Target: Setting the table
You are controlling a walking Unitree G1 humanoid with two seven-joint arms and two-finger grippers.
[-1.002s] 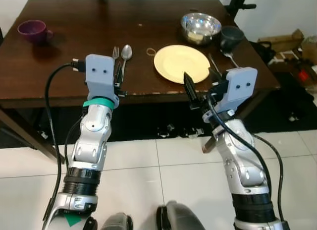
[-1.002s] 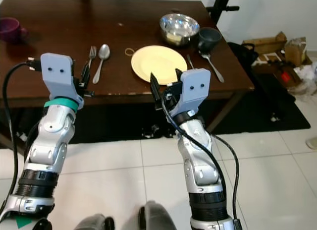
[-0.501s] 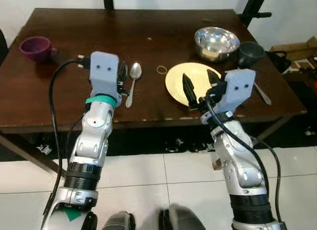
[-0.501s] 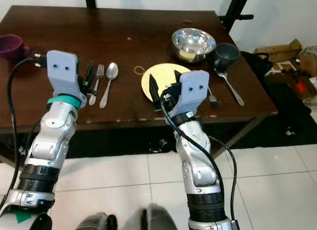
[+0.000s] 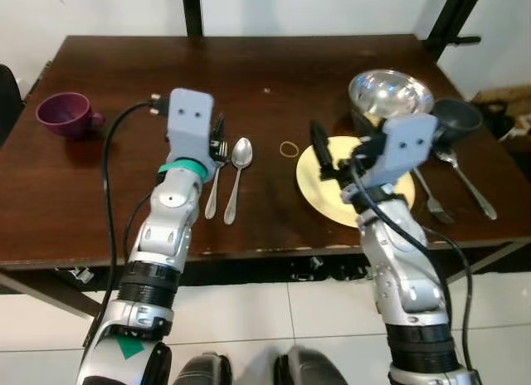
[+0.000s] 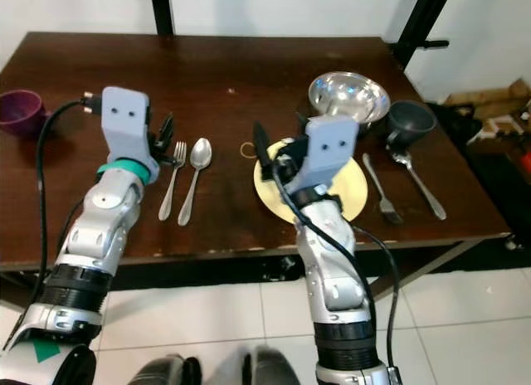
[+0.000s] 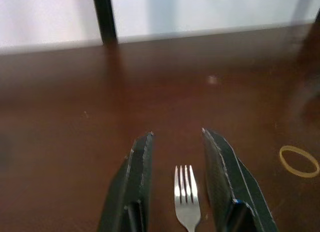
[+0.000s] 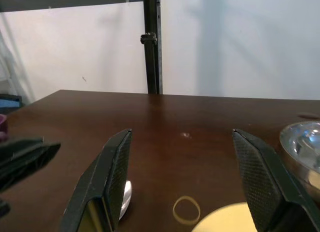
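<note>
fork left of spoon, plate right

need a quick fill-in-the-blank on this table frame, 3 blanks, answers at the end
1. The left gripper hovers with open jaws over the ___ beside the spoon.
2. The plate under the right gripper is ___ in colour.
3. The loop on the table between spoon and plate is a rubber ___.

Missing words: fork; yellow; band
</note>
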